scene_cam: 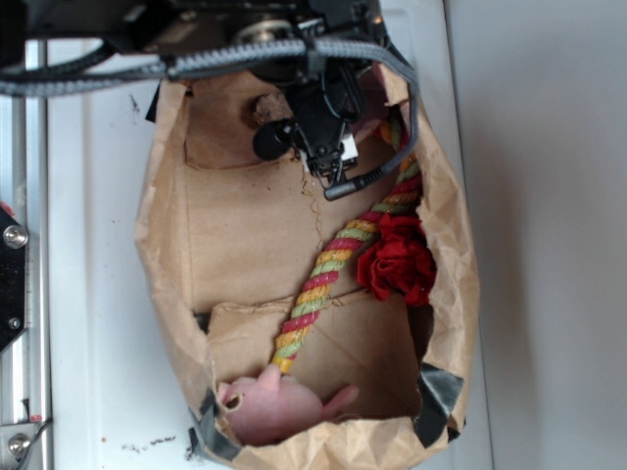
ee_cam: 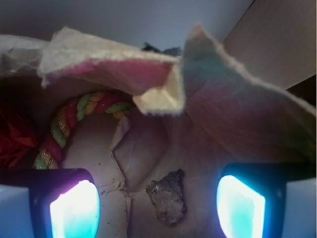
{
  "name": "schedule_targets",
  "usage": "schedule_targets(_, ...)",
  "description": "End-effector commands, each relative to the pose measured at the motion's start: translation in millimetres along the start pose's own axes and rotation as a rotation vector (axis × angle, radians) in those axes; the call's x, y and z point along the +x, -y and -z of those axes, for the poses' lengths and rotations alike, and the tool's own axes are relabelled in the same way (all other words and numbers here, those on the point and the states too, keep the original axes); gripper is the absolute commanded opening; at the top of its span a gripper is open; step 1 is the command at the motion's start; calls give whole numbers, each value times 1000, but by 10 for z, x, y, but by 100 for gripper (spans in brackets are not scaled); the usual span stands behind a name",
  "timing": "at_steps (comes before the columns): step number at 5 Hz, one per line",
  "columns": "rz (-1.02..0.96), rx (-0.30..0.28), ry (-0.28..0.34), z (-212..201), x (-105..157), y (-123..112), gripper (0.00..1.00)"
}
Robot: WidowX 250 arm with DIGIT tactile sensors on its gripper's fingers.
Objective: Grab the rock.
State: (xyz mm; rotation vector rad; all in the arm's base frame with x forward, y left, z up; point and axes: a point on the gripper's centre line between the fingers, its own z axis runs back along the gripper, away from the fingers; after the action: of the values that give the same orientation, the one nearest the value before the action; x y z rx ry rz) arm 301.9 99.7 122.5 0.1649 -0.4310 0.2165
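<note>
Arm reaches into brown paper bag [scene_cam: 245, 245]; fingers [ee_cam: 74, 210] spread apart, flanking small rough brown-grey rock [ee_cam: 168, 197]. Fingertips cut off.

White tabletop [scene_cam: 98, 245], open brown paper bag [scene_cam: 167, 255]

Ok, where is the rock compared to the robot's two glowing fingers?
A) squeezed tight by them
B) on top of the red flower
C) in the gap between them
C: in the wrist view the rock lies between the open end effector fingers, touching neither.
</note>
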Motion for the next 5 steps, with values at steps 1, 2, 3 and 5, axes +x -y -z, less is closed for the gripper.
schedule_targets(1, 63, -82, 49, -471, 74, 187, 100)
schedule_targets(2, 87, -129, 25, -691, 15, 200, 100)
schedule_targets(3, 93, -136, 30, -710, -18, 185, 100)
schedule_targets(5, 105, -63, 25, -364, -126, 317, 100)
